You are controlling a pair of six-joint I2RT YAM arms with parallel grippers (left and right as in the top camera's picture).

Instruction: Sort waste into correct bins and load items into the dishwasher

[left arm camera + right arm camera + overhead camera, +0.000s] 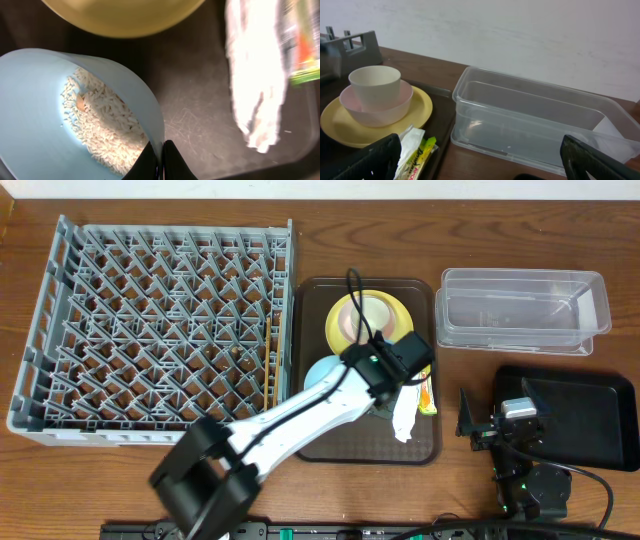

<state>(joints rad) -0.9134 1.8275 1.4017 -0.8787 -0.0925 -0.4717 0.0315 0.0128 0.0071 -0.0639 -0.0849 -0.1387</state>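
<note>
From above, the left gripper (370,387) hangs low over the brown tray (330,442) at the light blue bowl (320,370), with the yellow plate (340,315), white wrapper (405,415) and packet (427,392) close by, the grey dish rack (160,430) alongside, and the right gripper (468,418) beside the black tray (590,415). The left wrist camera shows its fingers (146,162) pinched tight on the bowl's rim, with rice (100,125) heaped inside. The right wrist camera shows that gripper spread wide and empty, facing the clear tub (530,100); the white cup (375,85) stands in the pink bowl (390,112), and the packet's red lettering is too small to read
</note>
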